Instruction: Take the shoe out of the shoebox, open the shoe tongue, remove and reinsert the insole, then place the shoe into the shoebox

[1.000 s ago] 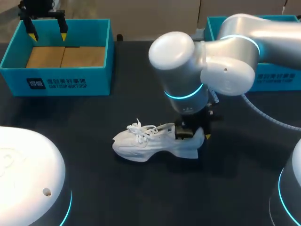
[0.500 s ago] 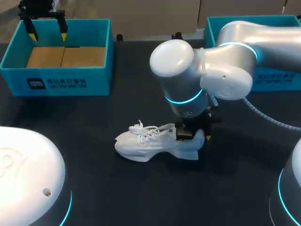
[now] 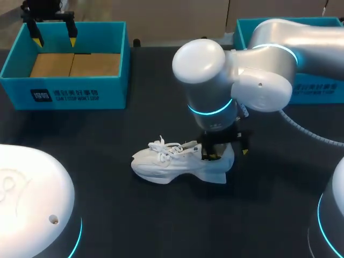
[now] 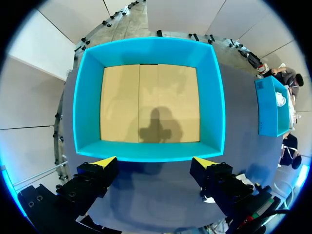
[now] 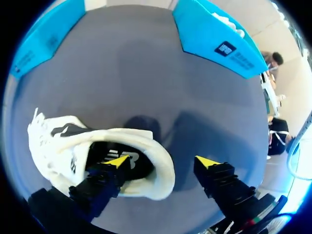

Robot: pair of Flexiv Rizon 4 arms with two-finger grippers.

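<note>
White shoe [image 3: 172, 164] upright near worktop [image 3: 107, 140] middle. Right gripper [image 5: 163, 161] wide open, one finger [image 5: 105, 178] inside heel opening, other outside. Left gripper [image 4: 155, 161] open, empty, above far-left shoebox [image 4: 146, 51].

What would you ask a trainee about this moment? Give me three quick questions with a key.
1. Fill in: the left tool hovers above the left shoebox with its fingers ___.
2. True or false: the shoe lies inside that shoebox.
3. Pick one: one finger of the right tool is A) inside the shoe's opening, B) on the laces, C) under the sole.

Key: 1 open; 2 false; 3 A.
</note>
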